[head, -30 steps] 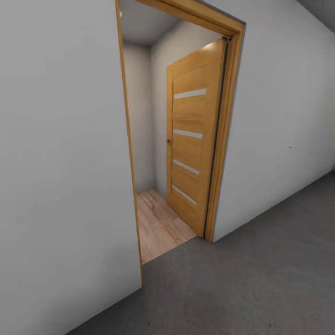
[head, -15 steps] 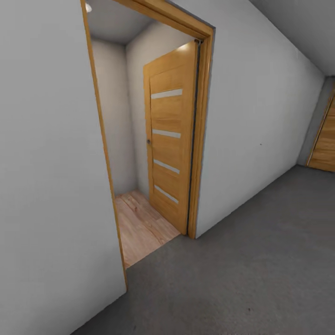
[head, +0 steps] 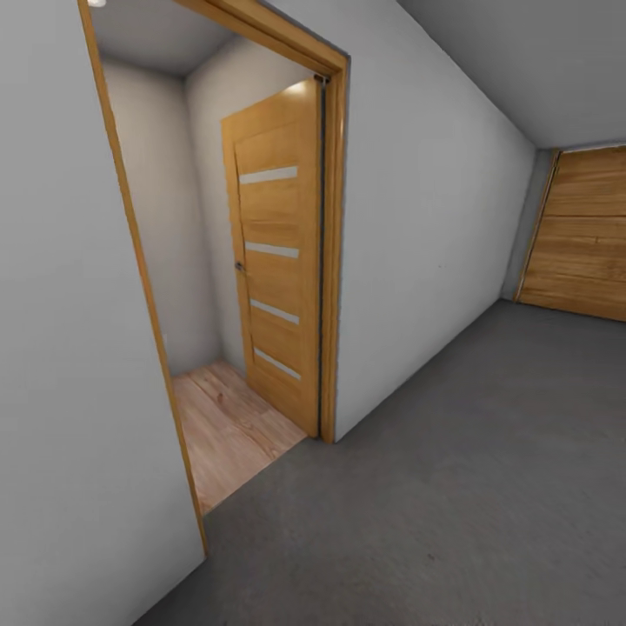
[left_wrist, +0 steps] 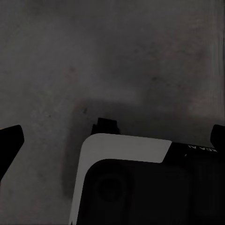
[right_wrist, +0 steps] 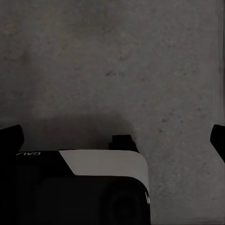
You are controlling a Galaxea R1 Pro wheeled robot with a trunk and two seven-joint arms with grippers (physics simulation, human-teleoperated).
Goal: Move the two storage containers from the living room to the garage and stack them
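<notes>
Left tool (left_wrist: 112, 140): its two dark fingertips sit at opposite edges of the left wrist view, spread wide, with nothing between them. Right tool (right_wrist: 112, 138): likewise two dark fingertips at opposite edges of the right wrist view, spread wide and holding nothing. Both tools hang above the floor (head: 487, 487), a dark grey, rough, concrete-like surface; each wrist view also takes in part of the robot's black-and-white base (left_wrist: 126, 187) below the tool.

Storage containers: none can be located in any of the three views, so their position cannot be stated.

Head view, items counted:
- One doorway with a wooden frame (head: 333, 261), set in a pale grey wall (head: 426, 235).
- One wooden door (head: 274, 252), standing open inward against the far side of the frame, bearing four pale horizontal strips and one small dark handle (head: 238, 266).
- One strip of light wood-plank flooring (head: 226, 430) beyond the threshold, meeting the grey floor at the doorway.
- One wide door of horizontal wood planks (head: 582, 235) at the far end of the garage, partly cut by the picture edge.
</notes>
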